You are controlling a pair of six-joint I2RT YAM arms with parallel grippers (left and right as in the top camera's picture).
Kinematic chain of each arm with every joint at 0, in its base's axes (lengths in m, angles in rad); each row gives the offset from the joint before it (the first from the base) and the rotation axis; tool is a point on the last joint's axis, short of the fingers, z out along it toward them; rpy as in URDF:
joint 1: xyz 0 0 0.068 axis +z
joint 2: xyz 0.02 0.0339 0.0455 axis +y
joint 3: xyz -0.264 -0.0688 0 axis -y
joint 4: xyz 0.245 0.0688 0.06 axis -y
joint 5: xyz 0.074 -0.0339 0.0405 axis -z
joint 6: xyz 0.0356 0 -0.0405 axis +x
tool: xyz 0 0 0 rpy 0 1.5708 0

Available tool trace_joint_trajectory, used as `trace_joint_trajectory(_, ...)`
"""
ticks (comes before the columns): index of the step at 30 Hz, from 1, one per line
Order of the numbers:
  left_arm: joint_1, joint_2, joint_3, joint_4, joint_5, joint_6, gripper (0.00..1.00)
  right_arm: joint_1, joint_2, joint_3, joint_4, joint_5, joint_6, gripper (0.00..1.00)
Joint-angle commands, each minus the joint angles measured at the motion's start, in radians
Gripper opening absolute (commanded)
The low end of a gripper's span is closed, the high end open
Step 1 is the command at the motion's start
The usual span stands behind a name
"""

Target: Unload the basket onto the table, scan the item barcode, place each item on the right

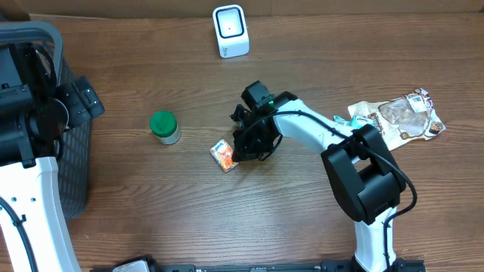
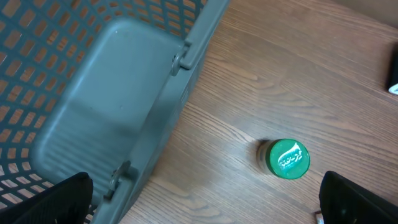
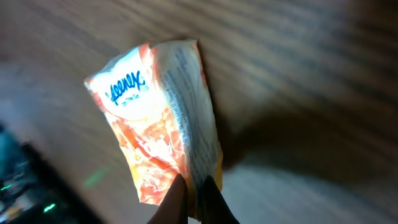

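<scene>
Tissue pack (image 1: 224, 156), orange and white, at picture-right of the green-lidded jar (image 1: 164, 126) and slightly lower in the picture, near it but not touching.

Overhead view: the right fingers (image 1: 242, 149) meet the pack on its side away from the jar. A white scanner (image 1: 231, 31) stands well apart from the jar, toward the top edge and to the right. A grey mesh basket (image 1: 72, 151) stands to the jar's left, and crinkled snack bags (image 1: 397, 117) lie far to its right. All of these are on the brown wooden table (image 1: 151, 211).

Left wrist view: the left fingers (image 2: 53, 202) are spread as wide as they go and hold nothing; one tip shows in each lower corner. The jar (image 2: 286, 158) stands upright on the table between them, nearer the right-hand tip. The basket (image 2: 112, 93) fills the area to the jar's left.

Right wrist view: the right fingers (image 3: 174, 202) are closed together, pinching the lower edge of the pack (image 3: 155, 118). Its side of fine print is turned up, beside the blue brand lettering. A dark shadow falls on the table next to it. Whether the pack rests on the table or is just raised cannot be told.
</scene>
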Motion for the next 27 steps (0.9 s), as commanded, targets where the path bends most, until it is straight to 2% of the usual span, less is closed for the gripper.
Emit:
trace_joint_trajectory(1, 0.005, -0.004, 0.011, 0.002, 0.004, -0.011, 1.00, -0.069, -0.127, 0.064, 0.014, -0.233, -0.044, 0.04)
trace_joint_trajectory(7, 0.005, -0.004, 0.011, 0.002, 0.004, -0.010, 1.00, -0.198, -0.211, 0.065, 0.084, -0.634, -0.044, 0.04)
trace_joint_trajectory(15, 0.005, -0.004, 0.011, 0.002, 0.004, -0.011, 1.00, -0.356, -0.213, 0.065, 0.110, -0.981, -0.043, 0.04)
trace_joint_trajectory(27, 0.005, -0.004, 0.011, 0.002, 0.004, -0.010, 1.00, -0.450, -0.213, 0.064, 0.099, -0.980, 0.006, 0.04)
